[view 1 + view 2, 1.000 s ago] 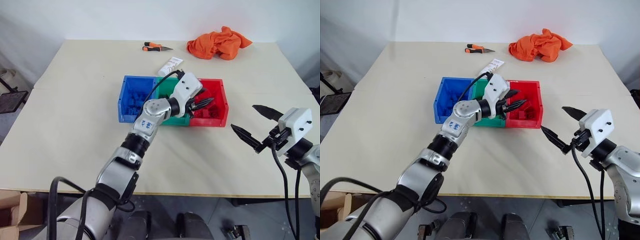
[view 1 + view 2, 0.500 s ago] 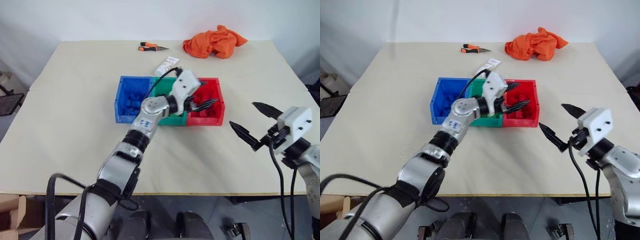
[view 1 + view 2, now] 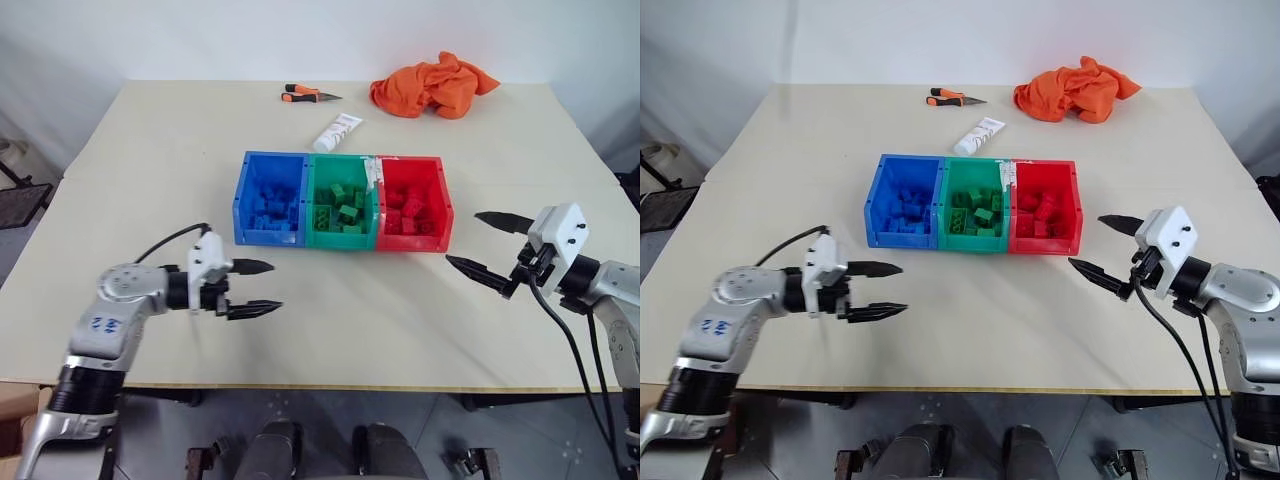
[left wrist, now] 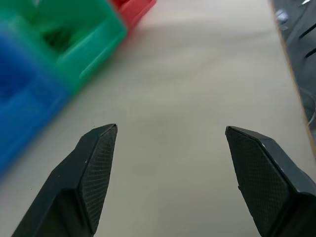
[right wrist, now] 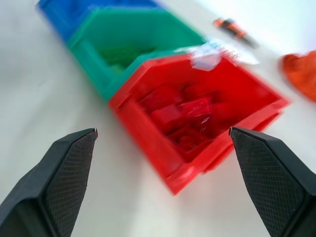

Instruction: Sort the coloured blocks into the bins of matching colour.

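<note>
At the lower left of the head view you have the left gripper (image 3: 255, 288) hanging low over bare table (image 3: 150, 170), its two black fingers spread wide with nothing between them; the wrist view confirms only tabletop in the gap. It points toward the centre of the frame, well apart from the bins.

In the middle sit the bins, joined in a row: the blue bin (image 3: 243, 190), then the green bin (image 3: 316, 185), then the red bin (image 3: 441, 195). Each holds blocks of its own colour: blue blocks (image 3: 268, 205), green blocks (image 3: 342, 210) and red blocks (image 3: 408, 212). You can see no loose block on the table, so the sorting looks finished, which would explain both arms standing off empty.

Above the bins lie a white tube (image 3: 338, 131), a small orange-handled tool (image 3: 306, 95) and, upper right, an orange cloth (image 3: 432, 85).

At the right edge the right gripper (image 3: 488, 246) hovers just beside the red bin, fingers fully apart, holding nothing.
</note>
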Controlling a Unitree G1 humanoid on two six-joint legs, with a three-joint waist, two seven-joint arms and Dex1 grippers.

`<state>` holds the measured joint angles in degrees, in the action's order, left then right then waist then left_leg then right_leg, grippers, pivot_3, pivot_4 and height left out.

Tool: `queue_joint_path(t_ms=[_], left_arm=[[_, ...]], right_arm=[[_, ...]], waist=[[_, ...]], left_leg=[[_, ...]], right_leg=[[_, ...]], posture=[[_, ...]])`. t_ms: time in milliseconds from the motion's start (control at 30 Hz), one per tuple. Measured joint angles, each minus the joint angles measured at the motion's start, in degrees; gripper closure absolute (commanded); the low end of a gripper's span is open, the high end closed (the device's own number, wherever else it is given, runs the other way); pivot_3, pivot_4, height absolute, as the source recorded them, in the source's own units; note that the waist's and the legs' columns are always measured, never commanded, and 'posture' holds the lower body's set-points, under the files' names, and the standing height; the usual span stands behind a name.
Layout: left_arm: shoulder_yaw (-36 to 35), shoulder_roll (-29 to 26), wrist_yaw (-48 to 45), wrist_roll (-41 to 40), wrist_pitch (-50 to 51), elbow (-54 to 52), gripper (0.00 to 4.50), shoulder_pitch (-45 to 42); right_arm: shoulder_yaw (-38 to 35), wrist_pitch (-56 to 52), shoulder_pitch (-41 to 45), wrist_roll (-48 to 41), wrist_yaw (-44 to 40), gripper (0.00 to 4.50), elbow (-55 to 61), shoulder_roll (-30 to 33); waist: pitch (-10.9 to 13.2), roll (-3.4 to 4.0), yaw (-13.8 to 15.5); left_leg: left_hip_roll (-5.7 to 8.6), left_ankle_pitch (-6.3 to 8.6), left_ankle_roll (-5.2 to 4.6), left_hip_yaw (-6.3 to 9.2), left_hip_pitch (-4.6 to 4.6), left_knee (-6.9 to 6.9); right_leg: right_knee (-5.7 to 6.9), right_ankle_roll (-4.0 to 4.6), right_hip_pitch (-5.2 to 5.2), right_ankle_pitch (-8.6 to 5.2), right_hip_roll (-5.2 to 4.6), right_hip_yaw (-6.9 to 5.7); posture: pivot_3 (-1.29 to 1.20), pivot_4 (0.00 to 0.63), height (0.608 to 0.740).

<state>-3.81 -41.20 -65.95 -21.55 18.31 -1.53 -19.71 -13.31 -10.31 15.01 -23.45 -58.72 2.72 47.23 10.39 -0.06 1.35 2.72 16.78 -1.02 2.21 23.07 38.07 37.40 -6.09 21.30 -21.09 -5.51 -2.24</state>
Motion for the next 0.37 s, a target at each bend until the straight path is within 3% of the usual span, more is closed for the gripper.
queue_joint_path(t_ms=[167,367], left_arm=[[-5.5,-1.8,1.9,0.0,-4.0,8.3,0.77,-1.3],[-6.4,0.1,4.7,0.0,-5.9,9.7,0.77,-2.8]], right_arm=[[2.0,2.5,2.7,1.0,-6.7,0.0,-5.8,2.6],[3.0,3.6,5.6,2.0,-8.8,0.0,-9.3,2.8]], waist=[[0.0,0.0,-0.1],[0.0,-0.01,-0.2]], left_leg=[[0.02,0.01,-0.02,-0.03,0.01,-0.01],[0.02,0.01,-0.02,-0.03,0.01,0.0]], right_leg=[[0.02,0.0,0.01,0.0,-0.01,-0.06],[0.1,-0.01,0.05,0.0,-0.01,-0.1]], posture=[[0.0,0.15,0.74],[0.0,0.15,0.74]])
